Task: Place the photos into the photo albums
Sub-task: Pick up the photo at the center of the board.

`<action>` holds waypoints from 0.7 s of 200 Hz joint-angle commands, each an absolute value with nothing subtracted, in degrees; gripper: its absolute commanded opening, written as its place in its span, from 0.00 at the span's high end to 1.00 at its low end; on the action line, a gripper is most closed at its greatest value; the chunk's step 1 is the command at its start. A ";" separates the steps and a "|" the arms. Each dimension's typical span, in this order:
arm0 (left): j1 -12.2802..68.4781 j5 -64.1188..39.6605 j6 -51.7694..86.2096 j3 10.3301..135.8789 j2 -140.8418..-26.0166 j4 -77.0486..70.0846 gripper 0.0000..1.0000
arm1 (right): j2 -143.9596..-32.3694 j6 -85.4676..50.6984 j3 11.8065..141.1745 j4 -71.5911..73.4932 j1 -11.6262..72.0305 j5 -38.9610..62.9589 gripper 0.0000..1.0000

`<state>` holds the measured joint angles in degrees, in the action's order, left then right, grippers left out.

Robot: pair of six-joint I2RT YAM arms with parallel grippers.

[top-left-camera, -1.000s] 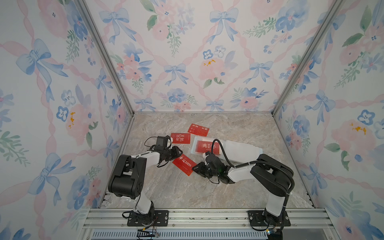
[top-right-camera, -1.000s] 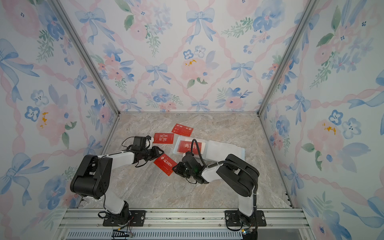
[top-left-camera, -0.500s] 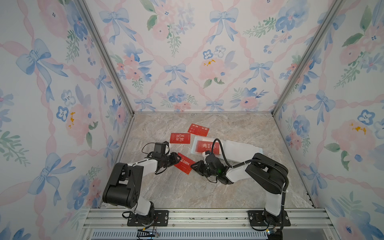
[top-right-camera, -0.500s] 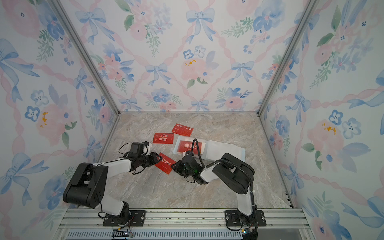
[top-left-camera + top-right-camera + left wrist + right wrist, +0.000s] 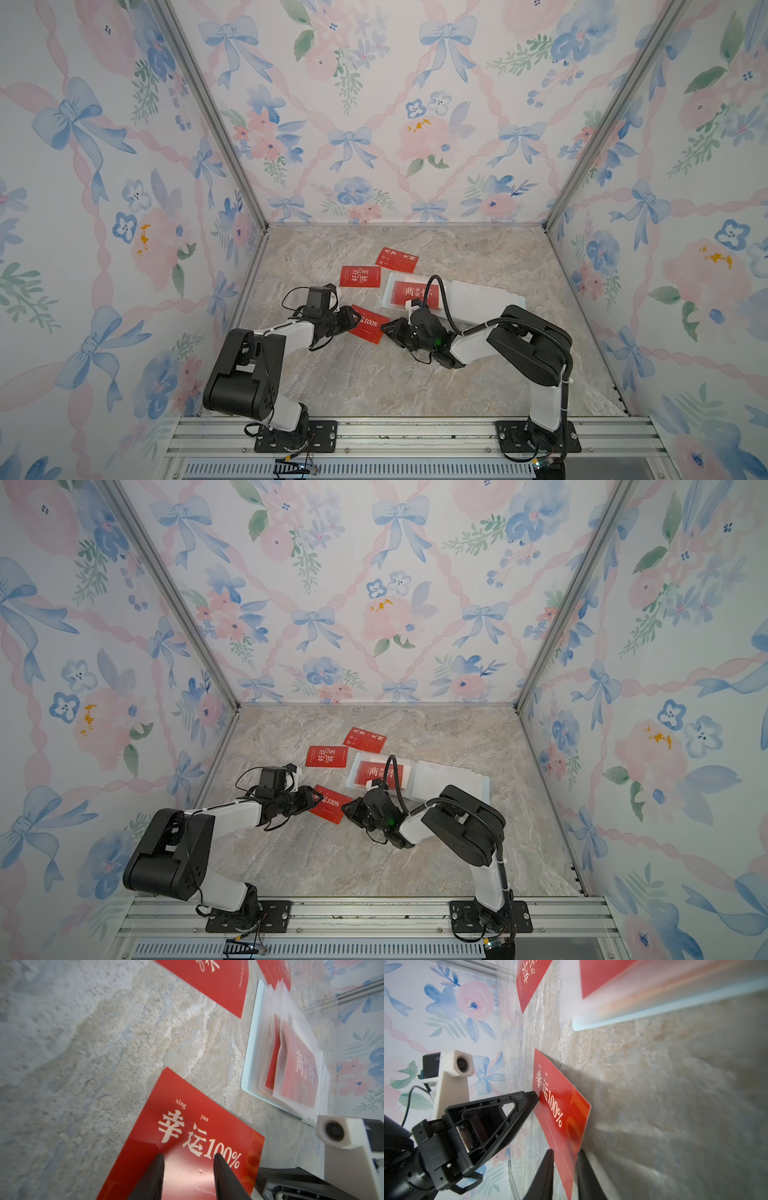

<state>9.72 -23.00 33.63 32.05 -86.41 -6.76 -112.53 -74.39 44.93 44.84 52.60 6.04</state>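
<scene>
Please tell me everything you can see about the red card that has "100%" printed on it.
The 100% card is a thin, glossy red rectangle with white Chinese characters, small "xing yun" lettering above them, and "100%". It lies face up on the marble-look table, close to the open album but apart from it. The left gripper, fingers apart, rests its tips on the card's face. The far end looks slightly raised off the table and passes between the parted fingers of the right gripper.
</scene>
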 commanded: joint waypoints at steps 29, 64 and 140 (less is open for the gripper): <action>9.84 -22.42 34.36 30.67 -87.07 -3.86 0.58 | -112.15 -73.31 48.09 49.52 53.15 5.34 0.81; 9.84 -22.48 34.45 30.34 -86.92 -4.00 0.58 | -113.14 -72.73 49.34 48.38 53.26 5.44 0.81; 9.80 -22.58 34.66 30.11 -86.65 -4.29 0.58 | -115.93 -73.04 49.58 46.24 53.25 4.57 0.85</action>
<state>9.72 -23.00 33.67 31.86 -86.41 -7.22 -114.91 -74.15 48.21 46.11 52.66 5.50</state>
